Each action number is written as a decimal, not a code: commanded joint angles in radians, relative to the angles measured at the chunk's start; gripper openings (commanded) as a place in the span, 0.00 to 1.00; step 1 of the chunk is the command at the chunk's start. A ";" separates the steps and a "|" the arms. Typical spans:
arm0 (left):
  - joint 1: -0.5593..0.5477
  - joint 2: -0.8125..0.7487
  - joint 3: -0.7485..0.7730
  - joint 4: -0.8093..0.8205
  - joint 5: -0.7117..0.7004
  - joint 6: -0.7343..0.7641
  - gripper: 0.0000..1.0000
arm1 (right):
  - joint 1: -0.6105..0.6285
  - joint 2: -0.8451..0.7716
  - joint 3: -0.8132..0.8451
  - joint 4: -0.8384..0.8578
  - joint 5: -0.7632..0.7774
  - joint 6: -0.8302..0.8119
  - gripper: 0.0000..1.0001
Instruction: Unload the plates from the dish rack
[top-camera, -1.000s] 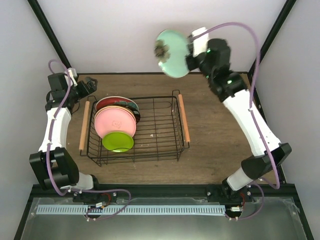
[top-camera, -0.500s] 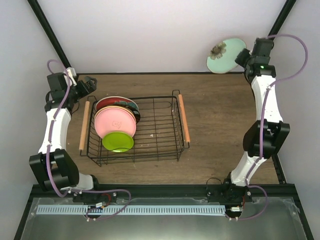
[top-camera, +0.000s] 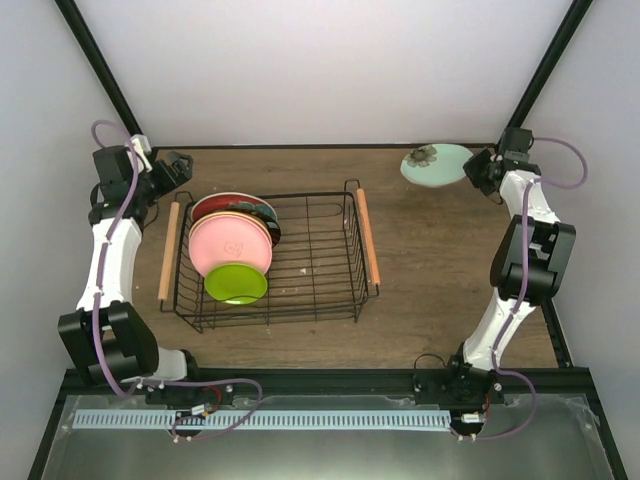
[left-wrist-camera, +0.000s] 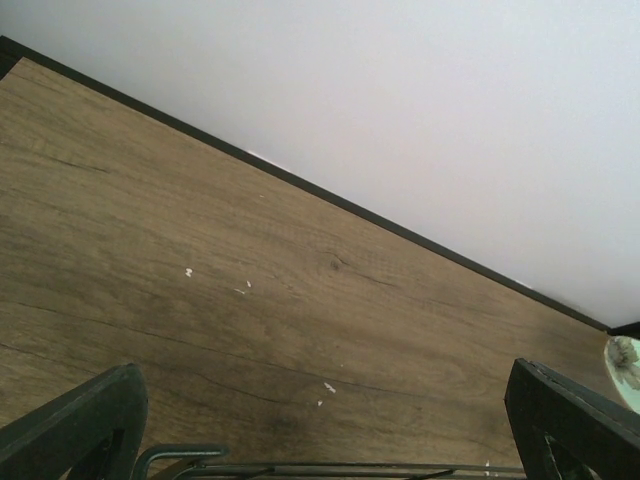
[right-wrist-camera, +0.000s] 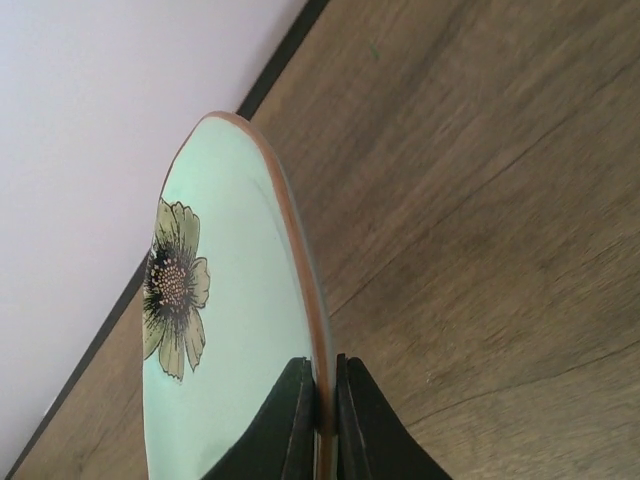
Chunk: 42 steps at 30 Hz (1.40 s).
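Observation:
My right gripper (top-camera: 470, 172) is shut on the rim of the mint plate with the dark flower (top-camera: 434, 165), holding it low over the table's far right corner. In the right wrist view the fingers (right-wrist-camera: 290, 420) clamp the plate's brown edge (right-wrist-camera: 235, 330). The black wire dish rack (top-camera: 330, 262) sits left of centre, with plates leaning at its left end: lime green (top-camera: 237, 284), pink (top-camera: 230, 246), and red (top-camera: 222, 204) behind, others mostly hidden. My left gripper (top-camera: 178, 170) is open and empty behind the rack's far left corner; its fingertips (left-wrist-camera: 70, 420) frame bare table.
The rack's wooden handles (top-camera: 369, 238) run along its left and right sides. The rack's top wire (left-wrist-camera: 330, 468) shows at the bottom of the left wrist view. Black frame posts (top-camera: 555, 62) and the back wall bound the table.
My right arm swung the mint plate from high above the table's back centre out to the right and down to just above the far right corner. The left arm stayed put.

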 joint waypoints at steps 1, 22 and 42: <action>0.002 -0.017 -0.008 0.023 -0.001 -0.013 1.00 | 0.003 -0.009 -0.008 0.128 -0.127 0.050 0.01; 0.002 -0.042 -0.021 0.017 -0.023 -0.028 1.00 | 0.002 0.096 -0.121 0.075 -0.146 -0.031 0.20; 0.001 -0.062 -0.050 0.021 -0.016 -0.038 1.00 | 0.002 0.085 -0.101 -0.107 -0.028 -0.210 0.63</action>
